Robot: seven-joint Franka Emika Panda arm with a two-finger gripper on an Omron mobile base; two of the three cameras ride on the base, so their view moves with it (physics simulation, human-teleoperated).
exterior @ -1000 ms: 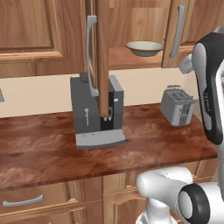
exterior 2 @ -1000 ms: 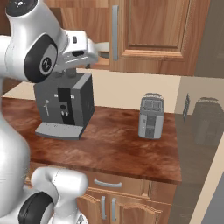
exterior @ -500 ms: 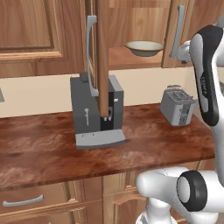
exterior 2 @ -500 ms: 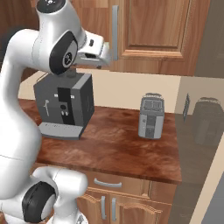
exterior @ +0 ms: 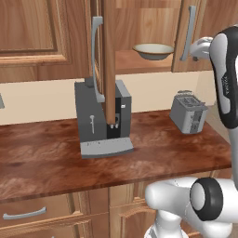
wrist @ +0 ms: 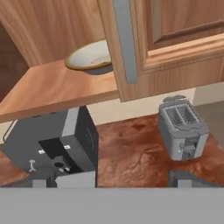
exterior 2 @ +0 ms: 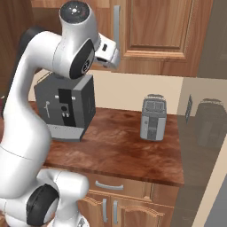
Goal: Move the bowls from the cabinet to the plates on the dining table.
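Looking from the left base view, the cream bowl sits on the cabinet shelf at 1 o'clock, above the coffee machine. In the right base view the gripper is released, near the door handle. In the hand view the bowl lies at 11 o'clock, the toaster at 4 o'clock.

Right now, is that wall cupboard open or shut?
Open. The cabinet has its door swung out edge-on, baring the shelf and a cream bowl on it.

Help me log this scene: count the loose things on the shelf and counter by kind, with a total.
Bowl: 1, cream, on the cabinet shelf
Coffee machine: 1, on the counter
Toaster: 1, on the counter
Total: 3
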